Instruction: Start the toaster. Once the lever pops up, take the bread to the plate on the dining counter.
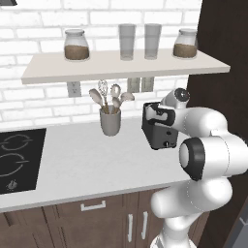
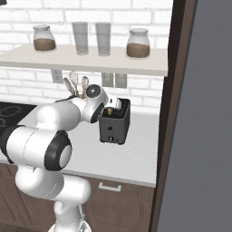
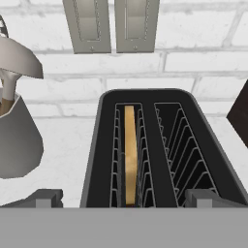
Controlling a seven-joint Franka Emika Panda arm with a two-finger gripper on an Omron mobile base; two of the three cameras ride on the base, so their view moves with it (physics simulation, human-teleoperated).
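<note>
White worktop, brick wall, toaster holding bread, cooktop left.

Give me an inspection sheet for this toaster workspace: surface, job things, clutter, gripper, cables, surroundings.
Surface: white worktop, black cooktop at its left end.
Job things: black toaster by the brick wall; bread standing on edge in the left slot as the hand view shows it, the other slot empty.
Clutter: grey utensil cup holding spoons and a whisk, beside the toaster.
Gripper: gripper open, hovering over the toaster, holding nothing.
Cables: nothing seen.
Surroundings: shelf with two jars and two glasses; wall outlets; dark wood cabinets below.
</note>
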